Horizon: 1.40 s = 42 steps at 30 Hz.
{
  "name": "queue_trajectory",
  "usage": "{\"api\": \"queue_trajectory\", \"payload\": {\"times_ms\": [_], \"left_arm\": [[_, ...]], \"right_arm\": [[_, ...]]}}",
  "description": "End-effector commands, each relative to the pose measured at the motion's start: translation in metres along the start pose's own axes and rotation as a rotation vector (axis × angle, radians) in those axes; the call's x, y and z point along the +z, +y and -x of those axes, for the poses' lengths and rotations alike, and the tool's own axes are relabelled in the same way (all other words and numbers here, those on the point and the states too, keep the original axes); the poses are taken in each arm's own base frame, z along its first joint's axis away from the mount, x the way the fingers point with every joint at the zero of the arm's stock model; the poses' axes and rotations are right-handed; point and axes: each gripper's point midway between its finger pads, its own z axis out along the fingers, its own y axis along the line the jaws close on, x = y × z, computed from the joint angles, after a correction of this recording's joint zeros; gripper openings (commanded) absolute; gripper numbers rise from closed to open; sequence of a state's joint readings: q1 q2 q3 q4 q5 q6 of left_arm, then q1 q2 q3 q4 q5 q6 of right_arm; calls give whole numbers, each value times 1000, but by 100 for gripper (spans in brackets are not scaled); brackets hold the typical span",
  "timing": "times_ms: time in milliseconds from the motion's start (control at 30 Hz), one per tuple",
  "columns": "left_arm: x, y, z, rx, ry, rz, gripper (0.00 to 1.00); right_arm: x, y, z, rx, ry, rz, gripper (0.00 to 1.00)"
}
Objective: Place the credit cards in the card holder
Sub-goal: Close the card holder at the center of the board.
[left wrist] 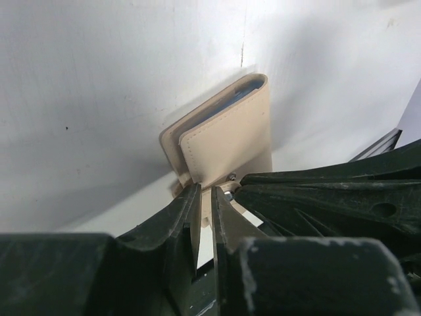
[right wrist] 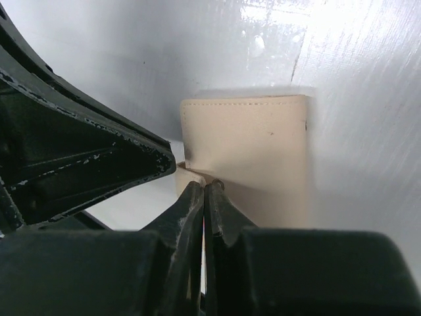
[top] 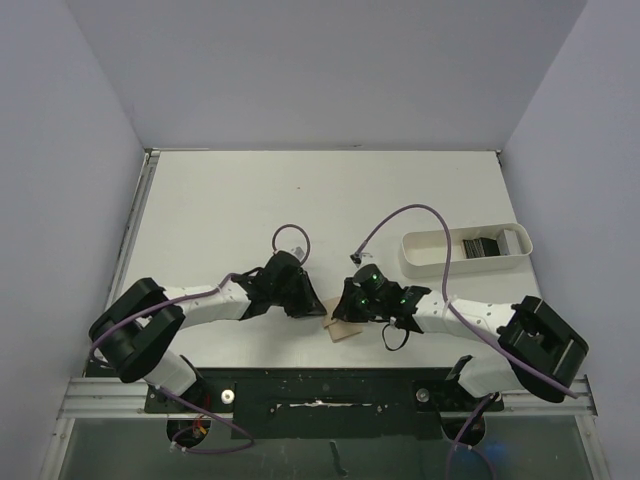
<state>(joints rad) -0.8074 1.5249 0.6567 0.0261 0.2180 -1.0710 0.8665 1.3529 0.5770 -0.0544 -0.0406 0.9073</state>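
pinching the card holder, right claw clamped tight.

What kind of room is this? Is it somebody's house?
Probably not a house. It looks like a robot test bench: a bare white table boxed in by plain walls, with two robot arms bolted to a metal rail at its edge.

Even overhead light; glare on table; near end effector parts blurred.
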Motion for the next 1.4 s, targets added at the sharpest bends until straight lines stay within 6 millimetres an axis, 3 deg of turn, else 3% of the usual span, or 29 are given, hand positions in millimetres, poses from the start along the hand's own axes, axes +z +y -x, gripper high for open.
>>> {"api": "queue_trajectory", "payload": {"times_ms": [0,267,567,1367], "left_arm": [[-7,-21,18,9,-60,-60,12],[1,-19,17,17,-32,-51,12],[-4,-29,17,36,-28,-82,12],[4,-45,-1,53,27,-147,7]], "right_arm": [[-10,12,18,-45,-74,28,0],[-9,7,18,-61,-77,7,0],[-6,0,19,-70,-91,-14,0],[-1,-8,18,-54,-88,-25,0]]}}
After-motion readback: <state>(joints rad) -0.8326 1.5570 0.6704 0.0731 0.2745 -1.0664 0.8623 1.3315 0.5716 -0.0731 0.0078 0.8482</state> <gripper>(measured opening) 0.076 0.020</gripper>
